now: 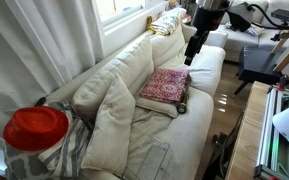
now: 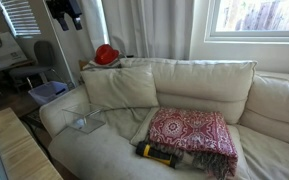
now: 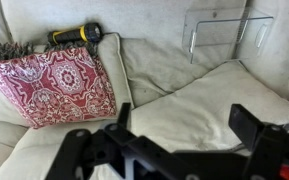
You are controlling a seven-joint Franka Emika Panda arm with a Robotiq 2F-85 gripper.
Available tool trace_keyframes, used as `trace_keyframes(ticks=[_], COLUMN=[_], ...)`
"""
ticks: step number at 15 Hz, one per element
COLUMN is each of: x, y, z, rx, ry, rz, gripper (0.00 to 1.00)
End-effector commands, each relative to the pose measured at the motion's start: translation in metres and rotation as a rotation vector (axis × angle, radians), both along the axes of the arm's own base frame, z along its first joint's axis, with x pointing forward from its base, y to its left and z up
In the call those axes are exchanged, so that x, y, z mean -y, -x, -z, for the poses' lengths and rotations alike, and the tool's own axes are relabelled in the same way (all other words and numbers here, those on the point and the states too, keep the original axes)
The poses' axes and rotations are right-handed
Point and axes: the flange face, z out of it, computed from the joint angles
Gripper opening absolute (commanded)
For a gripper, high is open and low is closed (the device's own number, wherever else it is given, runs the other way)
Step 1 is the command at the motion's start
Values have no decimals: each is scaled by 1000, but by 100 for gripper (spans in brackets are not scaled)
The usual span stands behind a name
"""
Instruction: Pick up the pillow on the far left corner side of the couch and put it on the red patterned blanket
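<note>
The large cream-white pillow (image 1: 109,108) leans against the back cushions near the end of the couch (image 1: 206,68). It also shows in an exterior view (image 2: 119,88) and in the wrist view (image 3: 199,100). The red patterned blanket (image 1: 165,85) lies folded on the seat beside it, also in an exterior view (image 2: 189,132) and at the left of the wrist view (image 3: 54,85). My gripper (image 1: 189,52) hangs open and empty, high above the seat beyond the blanket. In the wrist view its fingers (image 3: 184,125) are spread wide above the pillow, apart from it.
A yellow-black flashlight (image 2: 158,153) lies on the seat at the blanket's edge. A clear acrylic stand (image 2: 84,122) sits by the pillow. A shiny red round object (image 1: 36,127) rests on a striped throw at the couch end. A floral pillow (image 1: 169,22) lies far along.
</note>
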Motion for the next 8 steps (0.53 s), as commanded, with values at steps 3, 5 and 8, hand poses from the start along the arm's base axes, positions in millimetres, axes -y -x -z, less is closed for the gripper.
trace_keyframes(ticks=[3, 5, 8], x=[-10, -26, -53], y=[-38, -64, -102], z=[22, 31, 48], rx=[-37, -46, -94], ry=[-50, -84, -142], rz=[-113, -204, -294], gripper=[100, 100, 100])
